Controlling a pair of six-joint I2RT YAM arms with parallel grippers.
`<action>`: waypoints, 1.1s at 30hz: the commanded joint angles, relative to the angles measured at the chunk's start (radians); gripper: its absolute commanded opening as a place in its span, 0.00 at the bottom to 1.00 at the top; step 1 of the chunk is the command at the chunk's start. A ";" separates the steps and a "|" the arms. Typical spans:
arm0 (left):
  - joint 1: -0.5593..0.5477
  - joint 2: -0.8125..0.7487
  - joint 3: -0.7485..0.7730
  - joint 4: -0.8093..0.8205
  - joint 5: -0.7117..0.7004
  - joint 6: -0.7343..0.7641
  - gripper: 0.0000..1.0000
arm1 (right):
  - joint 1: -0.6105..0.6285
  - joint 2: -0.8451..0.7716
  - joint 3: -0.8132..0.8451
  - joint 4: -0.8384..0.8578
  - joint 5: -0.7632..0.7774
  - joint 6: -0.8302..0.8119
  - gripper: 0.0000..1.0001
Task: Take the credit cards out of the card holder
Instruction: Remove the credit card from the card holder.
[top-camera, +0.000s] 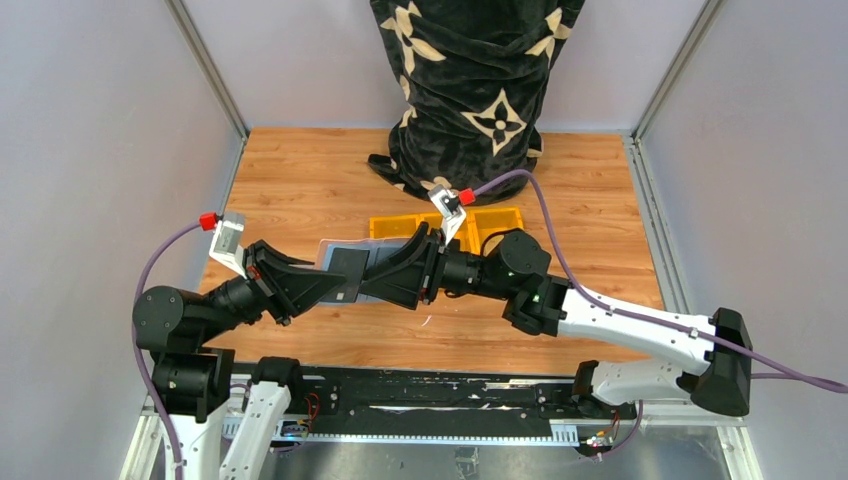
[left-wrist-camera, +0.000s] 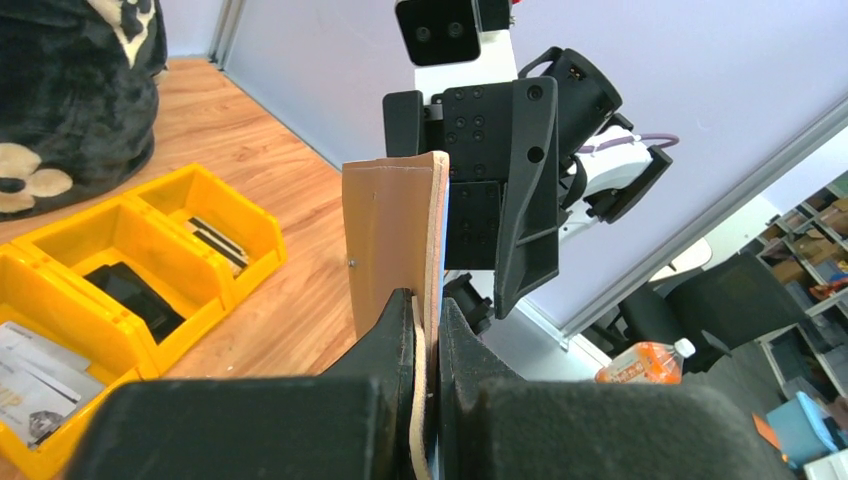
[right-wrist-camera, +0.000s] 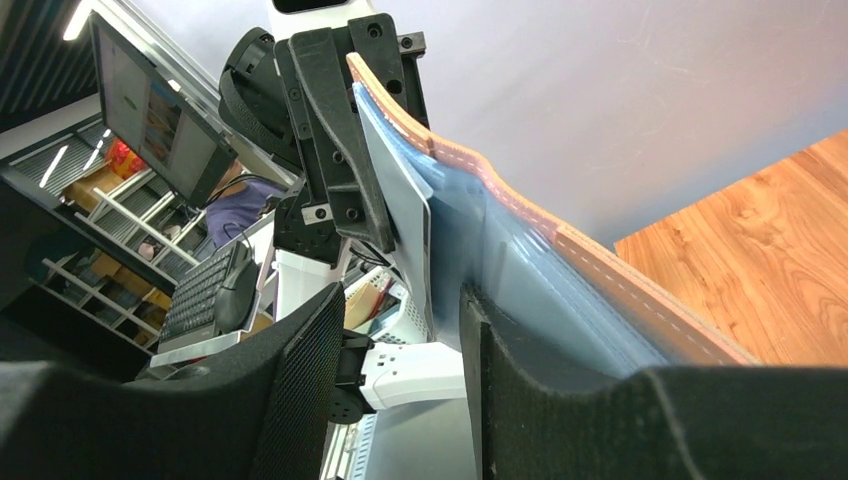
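My left gripper (left-wrist-camera: 428, 305) is shut on the lower edge of the taupe-brown card holder (left-wrist-camera: 390, 225) and holds it upright above the table; it shows in the top view (top-camera: 345, 272) between both grippers. A blue-grey credit card (right-wrist-camera: 400, 205) and clear blue sleeves stick out of the holder (right-wrist-camera: 610, 275) toward my right gripper (right-wrist-camera: 400, 300). That gripper is open, its jaws standing either side of the card's edge, with the card close to its right finger (right-wrist-camera: 520, 400). In the top view my left gripper (top-camera: 330, 285) and right gripper (top-camera: 398, 275) face each other.
A yellow three-compartment tray (top-camera: 497, 217) stands behind the grippers; the left wrist view shows its wall (left-wrist-camera: 165, 190), with cards (left-wrist-camera: 30, 390) in two compartments and a black item (left-wrist-camera: 130, 295) in the middle one. A black patterned cloth bundle (top-camera: 470, 90) stands at the back.
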 joint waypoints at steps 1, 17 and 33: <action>-0.006 -0.029 -0.025 0.080 0.040 -0.074 0.00 | -0.019 0.057 0.037 0.076 -0.054 0.036 0.49; -0.006 -0.022 -0.072 0.131 0.081 -0.148 0.45 | -0.024 0.085 -0.002 0.338 -0.142 0.163 0.00; -0.006 -0.014 -0.082 0.254 0.119 -0.255 0.22 | -0.041 0.061 -0.050 0.433 -0.136 0.203 0.27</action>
